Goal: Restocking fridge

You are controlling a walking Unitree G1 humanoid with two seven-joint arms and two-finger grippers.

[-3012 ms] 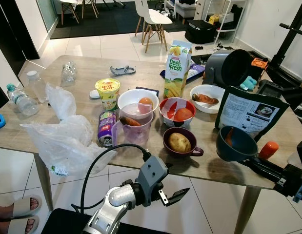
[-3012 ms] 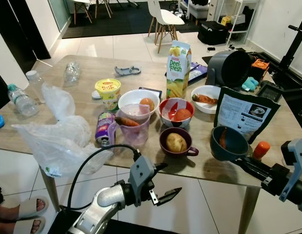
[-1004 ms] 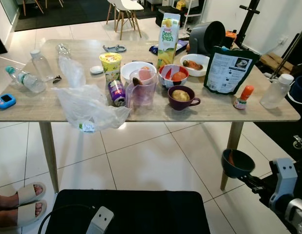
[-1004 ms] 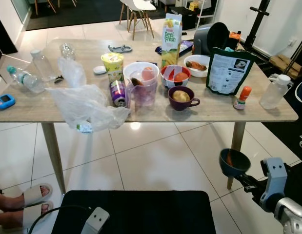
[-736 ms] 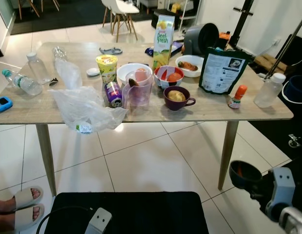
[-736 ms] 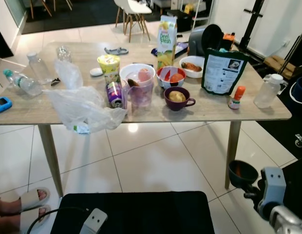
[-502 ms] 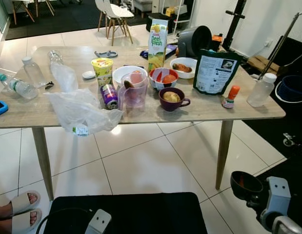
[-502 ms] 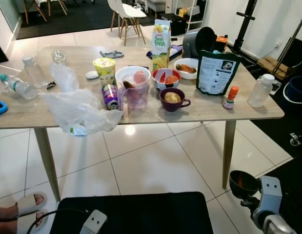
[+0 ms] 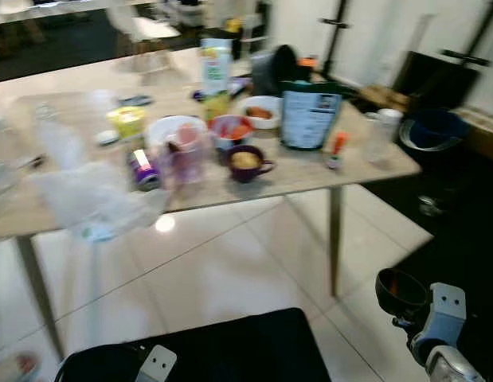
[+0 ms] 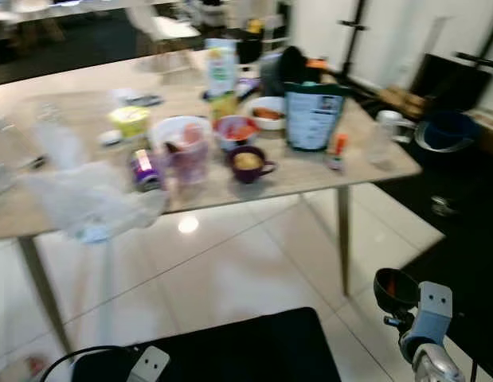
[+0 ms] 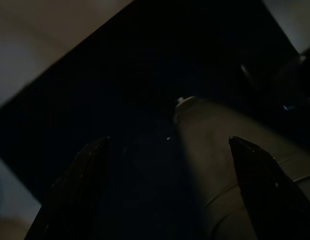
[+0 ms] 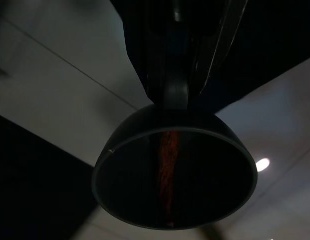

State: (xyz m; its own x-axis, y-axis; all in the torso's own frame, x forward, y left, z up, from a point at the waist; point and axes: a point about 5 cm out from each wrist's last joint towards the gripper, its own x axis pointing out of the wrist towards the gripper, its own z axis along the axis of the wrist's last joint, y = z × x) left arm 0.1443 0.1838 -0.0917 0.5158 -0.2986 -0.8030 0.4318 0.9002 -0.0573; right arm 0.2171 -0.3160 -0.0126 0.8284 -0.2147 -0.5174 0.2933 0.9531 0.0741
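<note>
My right gripper (image 12: pixel 177 95) is shut on the handle of a dark blue mug (image 9: pixel 401 290), held low at my right side above the floor, well away from the table. An orange carrot (image 12: pixel 167 172) lies inside the mug (image 12: pixel 175 175). On the wooden table (image 9: pixel 354 171) stand a juice carton (image 9: pixel 215 68), a purple mug with a potato (image 9: pixel 248 161), a red bowl with tomatoes (image 9: pixel 234 127) and a white bowl (image 9: pixel 260 111). My left arm (image 9: pixel 154 364) hangs idle at the lower left. In the dark left wrist view its fingers (image 11: pixel 87 170) stand wide apart.
A black pouch (image 9: pixel 310 115), a small sauce bottle (image 9: pixel 335 150) and a plastic bottle (image 9: pixel 379 135) stand at the table's right end. A crumpled plastic bag (image 9: pixel 87 199) lies at its left. A blue basin (image 9: pixel 433 131) sits beyond the table. A black mat (image 9: pixel 206 350) lies at my feet.
The camera has swung to the right and the picture is blurred, so the table sits further left in view. The mug stays held low in my right gripper.
</note>
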